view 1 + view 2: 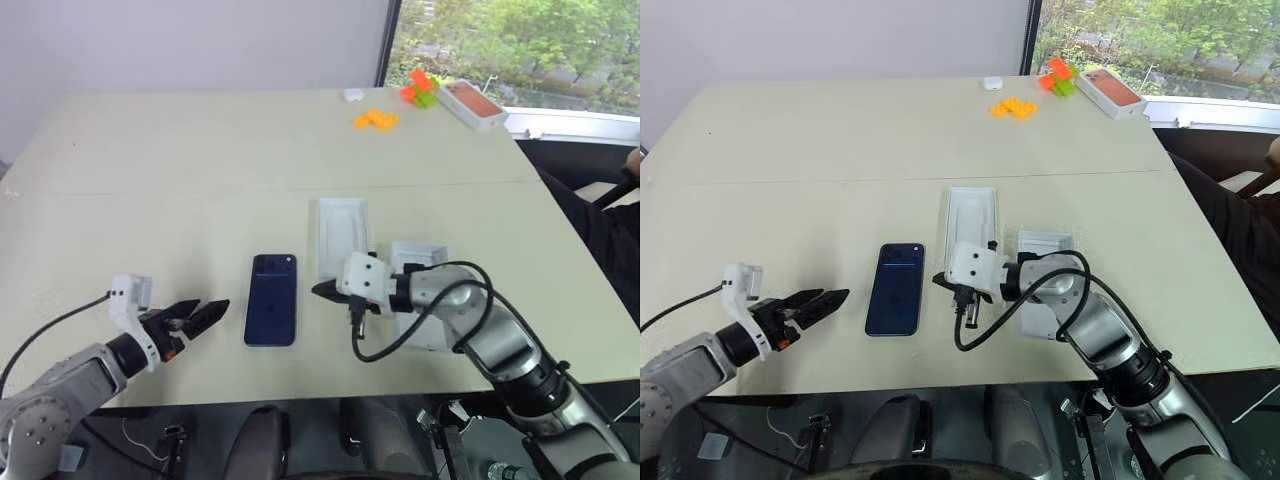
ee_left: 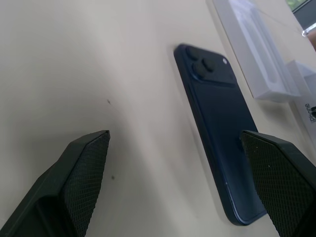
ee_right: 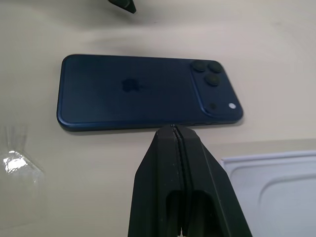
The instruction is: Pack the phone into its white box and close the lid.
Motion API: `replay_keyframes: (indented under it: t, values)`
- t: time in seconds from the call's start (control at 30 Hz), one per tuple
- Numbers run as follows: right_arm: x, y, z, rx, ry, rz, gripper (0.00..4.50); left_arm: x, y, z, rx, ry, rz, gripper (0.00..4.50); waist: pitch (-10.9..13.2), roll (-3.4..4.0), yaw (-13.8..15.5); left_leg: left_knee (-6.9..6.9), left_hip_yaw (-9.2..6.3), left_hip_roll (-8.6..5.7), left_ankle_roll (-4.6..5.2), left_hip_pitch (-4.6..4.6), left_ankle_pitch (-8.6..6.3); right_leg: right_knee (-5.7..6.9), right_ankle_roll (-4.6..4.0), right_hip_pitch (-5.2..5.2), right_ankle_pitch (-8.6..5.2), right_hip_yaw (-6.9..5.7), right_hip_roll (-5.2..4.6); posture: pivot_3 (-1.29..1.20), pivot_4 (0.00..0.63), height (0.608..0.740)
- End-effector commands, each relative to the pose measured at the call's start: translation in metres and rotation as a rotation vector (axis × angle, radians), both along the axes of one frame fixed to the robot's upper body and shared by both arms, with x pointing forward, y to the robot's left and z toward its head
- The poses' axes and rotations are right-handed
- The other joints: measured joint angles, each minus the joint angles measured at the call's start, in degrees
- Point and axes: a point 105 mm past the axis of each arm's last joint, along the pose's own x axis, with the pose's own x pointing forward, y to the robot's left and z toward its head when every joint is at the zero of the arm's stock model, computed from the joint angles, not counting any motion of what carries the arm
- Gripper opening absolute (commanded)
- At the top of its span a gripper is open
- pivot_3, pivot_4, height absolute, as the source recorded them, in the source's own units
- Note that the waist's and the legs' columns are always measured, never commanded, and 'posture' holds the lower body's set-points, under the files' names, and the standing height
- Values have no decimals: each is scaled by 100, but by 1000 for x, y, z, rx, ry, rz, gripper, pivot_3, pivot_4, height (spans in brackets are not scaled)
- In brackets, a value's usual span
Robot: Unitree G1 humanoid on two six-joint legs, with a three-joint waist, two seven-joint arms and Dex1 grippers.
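- Black left fingers [image 1: 205,313] spread wide apart, holding nothing, low over the bench [image 1: 180,170] at about 9 o'clock of the phone [image 1: 272,298], tips aimed at it, small gap between.
- Navy phone lies flat on the bench, back up, camera cluster at its far end, long axis running 6 to 12 o'clock. Nothing touches it.
- Right fingers [image 1: 324,291] pressed together, empty, at 3 o'clock of the phone, tips pointing at its long edge; in the right wrist view they stop just short of that edge.
- White box [image 1: 1044,284] lid sits at 3 o'clock of the phone, mostly covered by the right forearm and its cable; contents can't be told.
- White box base [image 1: 341,235] with a rounded oval recess lies at about 1 o'clock of the phone, just beside it and just left of the white box lid, not touching the phone.
- Far side of the bench, about 1 o'clock: orange blocks [image 1: 375,119], a red and green block cluster [image 1: 420,88], a small white object [image 1: 353,95], and a white box with orange-red top [image 1: 474,104] near the far right corner.
- Dark sleeve [image 1: 600,225] of a person at the right edge, beyond the bench.
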Motion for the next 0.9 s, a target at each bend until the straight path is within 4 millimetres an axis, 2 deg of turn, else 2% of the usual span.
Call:
replay_keyframes:
  t: [0.03, 0.17, 0.33, 0.6, 0.9]
  values:
    - [5, 9, 0, -31, -25, 27, 0, -1, -18, 2, -47, 31, -55, 4444, -1, -2, 0, 0, -1, 0, 0, 0, 0, 1, 0, 0, 0, 0, 0, 0, 150, 740]
    - [9, 14, -12, -90, -24, 35, 0, 2, -23, -6, -82, 100, -29, 4444, -3, 1, 13, 0, -5, 1, -1, 3, 0, 5, -1, 0, 1, -2, 3, 0, 150, 740]
    - [21, 22, -25, -134, -27, -11, 0, 3, -42, -11, -139, 153, -42, 4444, -4, 2, 22, 0, -4, -9, -3, 3, 2, 5, -1, 3, 1, 2, -8, 0, 150, 740]
    - [18, 39, -26, -121, -25, 36, 0, -1, -61, -12, -176, 204, -76, 4444, -8, 1, 30, 0, -10, -30, -9, 6, 5, 4, -2, 12, 1, 4, -27, 0, 150, 740]
    - [17, 42, -26, -113, -47, 54, 0, -8, -72, -14, -225, 272, -104, 4444, -8, 2, 23, 0, -12, -30, -11, 8, 6, 4, -2, 12, 1, 3, -25, 0, 150, 740]
